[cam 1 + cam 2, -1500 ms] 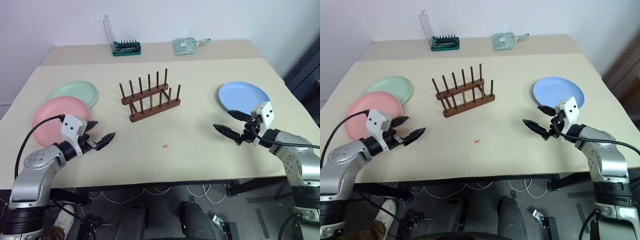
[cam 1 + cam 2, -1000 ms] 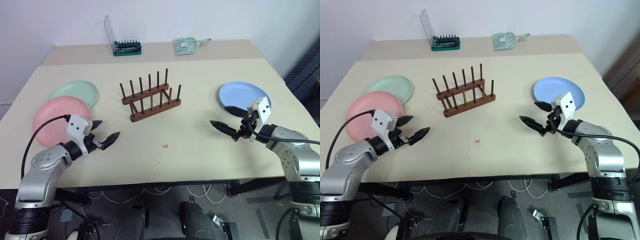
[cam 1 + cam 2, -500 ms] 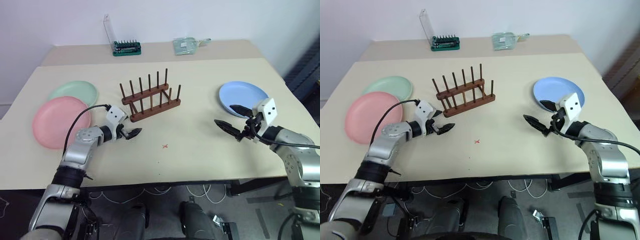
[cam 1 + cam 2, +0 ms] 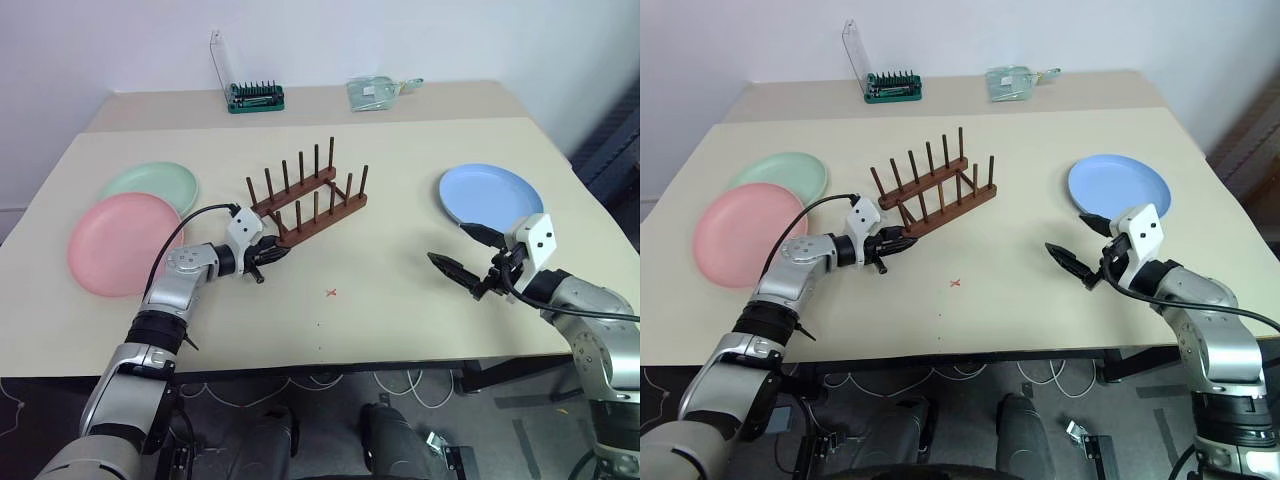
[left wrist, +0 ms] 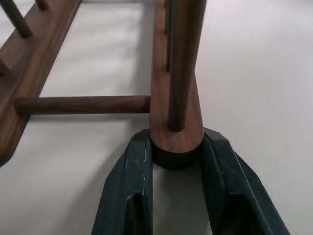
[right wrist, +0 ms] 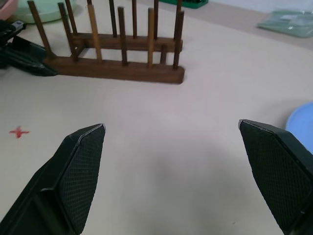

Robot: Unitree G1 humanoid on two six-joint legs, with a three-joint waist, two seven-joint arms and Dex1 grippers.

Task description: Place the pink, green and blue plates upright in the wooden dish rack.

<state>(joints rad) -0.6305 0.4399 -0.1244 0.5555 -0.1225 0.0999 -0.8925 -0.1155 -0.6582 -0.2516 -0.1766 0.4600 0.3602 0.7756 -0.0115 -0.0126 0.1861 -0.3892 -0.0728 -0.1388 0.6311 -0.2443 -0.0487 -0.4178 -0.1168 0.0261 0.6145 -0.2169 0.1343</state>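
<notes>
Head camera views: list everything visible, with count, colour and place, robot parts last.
table: one, beige, under everything.
pink plate: one, flat, near left.
green plate: one, flat, behind the pink one, overlapped by it.
blue plate: one, flat, right side.
wooden dish rack: one, dark brown, centre, no plates in it.
tool holder: one, green with clear back, far edge.
clear packet: one, greenish, far edge.
red cross mark: one, near centre.
left gripper: black, closed on the rack's near rail end.
right gripper: black, open, above the table near the blue plate.

Beige table [image 4: 420, 180] against a plain white wall [image 4: 400, 35]; second tabletop [image 4: 160, 105] butted behind. Dark floor [image 4: 970, 400] below, strewn with white cables [image 4: 1040, 375].
</notes>
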